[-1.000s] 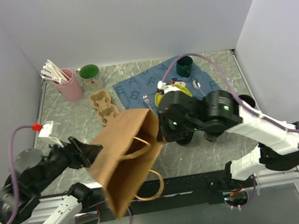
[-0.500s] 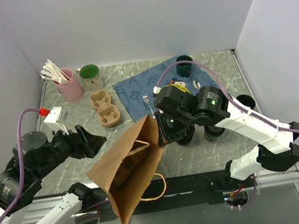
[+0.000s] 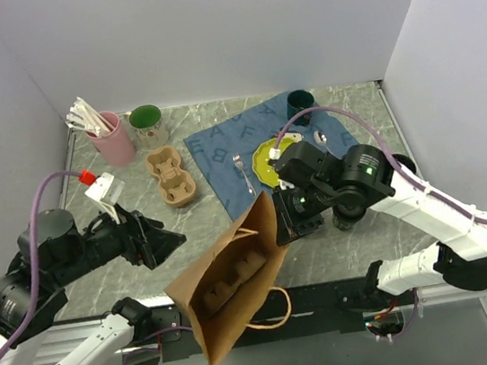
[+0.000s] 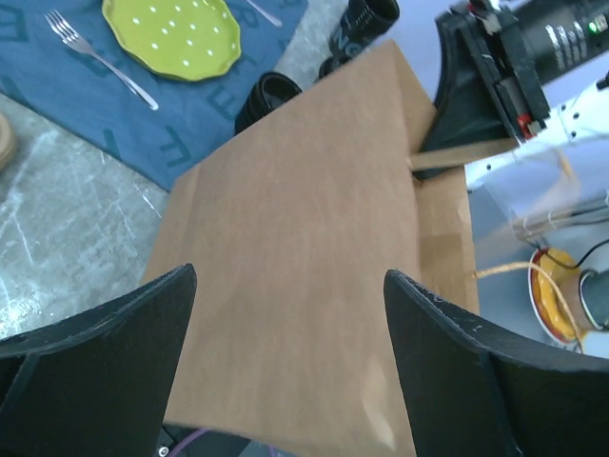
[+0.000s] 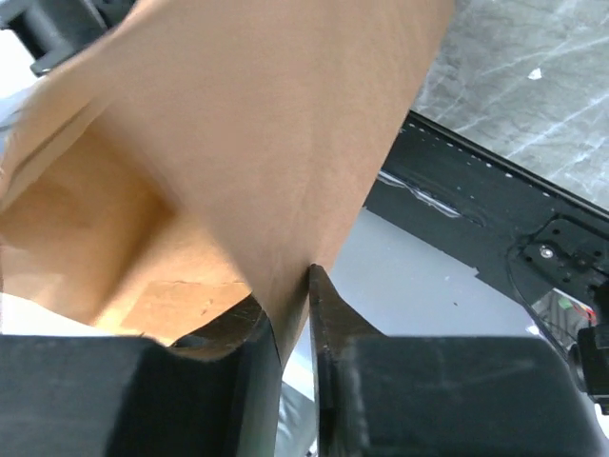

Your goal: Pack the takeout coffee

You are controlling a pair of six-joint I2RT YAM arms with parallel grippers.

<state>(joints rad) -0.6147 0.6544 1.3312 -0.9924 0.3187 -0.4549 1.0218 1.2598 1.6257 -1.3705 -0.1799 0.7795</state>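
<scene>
A brown paper bag (image 3: 211,328) hangs tilted over the table's near edge, its mouth facing up. A tan moulded shape shows inside. My right gripper (image 3: 278,220) pinches the bag's top rim; in the right wrist view the paper wall (image 5: 285,143) runs down between the two fingers of that gripper (image 5: 309,286). My left gripper (image 3: 168,241) is open to the bag's left, apart from it, fingers spread wide before the bag's side (image 4: 304,238). Two black takeout coffee cups (image 4: 269,95) (image 4: 366,19) stand on the table beyond the bag. One cup (image 3: 350,215) peeks out under the right arm.
A blue placemat (image 3: 217,148) carries a yellow-green plate (image 3: 269,158), a fork (image 3: 242,170) and a dark green mug (image 3: 300,105). A tan cup carrier (image 3: 170,175), a pink cup of stirrers (image 3: 112,137) and a green-lined mug (image 3: 145,120) stand at the back left.
The right arm has carried the bag rightward and toward the near edge, turning its mouth up. The left gripper has moved slightly rightward.
</scene>
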